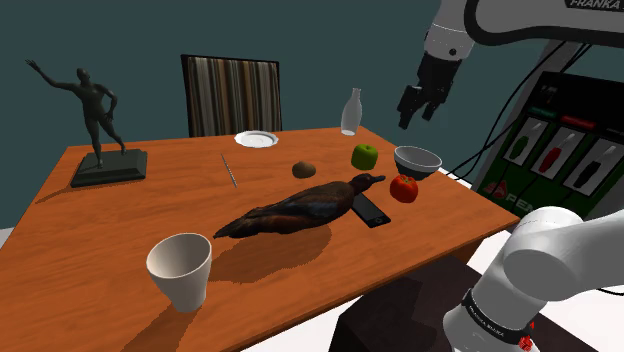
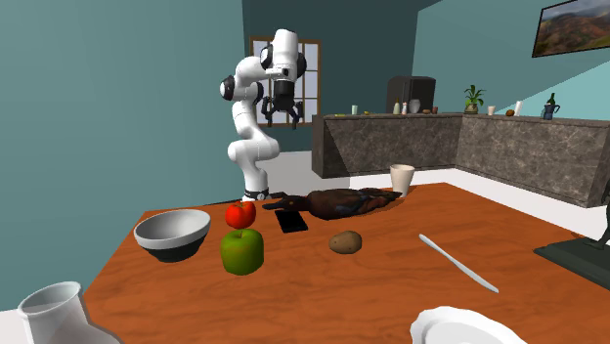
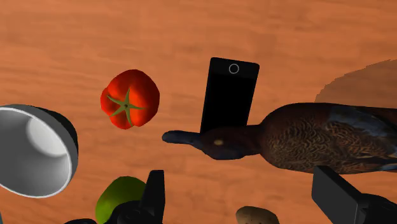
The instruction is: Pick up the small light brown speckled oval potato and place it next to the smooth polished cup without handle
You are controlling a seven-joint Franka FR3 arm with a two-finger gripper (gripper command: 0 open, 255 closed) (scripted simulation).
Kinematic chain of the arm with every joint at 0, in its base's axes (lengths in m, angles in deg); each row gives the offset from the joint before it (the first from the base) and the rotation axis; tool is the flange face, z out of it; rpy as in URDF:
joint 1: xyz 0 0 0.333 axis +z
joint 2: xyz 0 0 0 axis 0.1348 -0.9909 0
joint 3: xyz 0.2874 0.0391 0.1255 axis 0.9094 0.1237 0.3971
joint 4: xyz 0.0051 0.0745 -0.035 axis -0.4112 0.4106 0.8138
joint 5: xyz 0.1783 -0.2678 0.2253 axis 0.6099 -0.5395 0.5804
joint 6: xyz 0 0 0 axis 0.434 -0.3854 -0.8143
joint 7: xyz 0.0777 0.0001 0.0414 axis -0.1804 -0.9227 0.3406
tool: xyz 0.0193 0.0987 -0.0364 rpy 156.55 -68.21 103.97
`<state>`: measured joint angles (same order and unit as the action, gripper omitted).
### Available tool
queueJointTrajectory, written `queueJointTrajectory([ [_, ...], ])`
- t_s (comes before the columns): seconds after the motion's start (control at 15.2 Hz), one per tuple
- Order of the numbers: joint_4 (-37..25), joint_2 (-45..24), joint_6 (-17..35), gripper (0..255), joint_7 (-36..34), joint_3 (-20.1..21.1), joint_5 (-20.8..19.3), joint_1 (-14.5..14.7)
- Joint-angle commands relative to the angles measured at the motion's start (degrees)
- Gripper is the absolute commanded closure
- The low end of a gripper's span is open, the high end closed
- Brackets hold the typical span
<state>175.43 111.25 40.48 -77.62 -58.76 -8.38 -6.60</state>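
Shoulder view, left to right: I locate the pale handleless cup (image 1: 180, 268) upright near the front edge of the table (image 1: 150, 205). The speckled potato (image 1: 305, 170) lies mid-table beyond the duck figure (image 1: 300, 210), well apart from the cup. The gripper (image 1: 417, 113) hangs high above the bowl (image 1: 418, 152) and tomato (image 1: 404, 188), jaws wide and empty. I judge no step complete: approach, grasp, carry and placement are all outstanding.

The brown, perhaps speckled oval potato (image 1: 305, 169) lies well apart from the upright pale cup (image 1: 181, 268).
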Motion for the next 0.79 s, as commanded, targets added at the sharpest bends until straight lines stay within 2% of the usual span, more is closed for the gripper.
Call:
queueJointTrajectory([
  [0.0,0.0,0.0,0.0,0,0.0,0.0,0.0,0.0],
  [0.4,1.6,-8.5,11.3,0,10.0,-6.6,0.8,1.9],
  [0.73,0.1,-17.7,19.4,0,19.2,-11.6,3.3,4.1],
])
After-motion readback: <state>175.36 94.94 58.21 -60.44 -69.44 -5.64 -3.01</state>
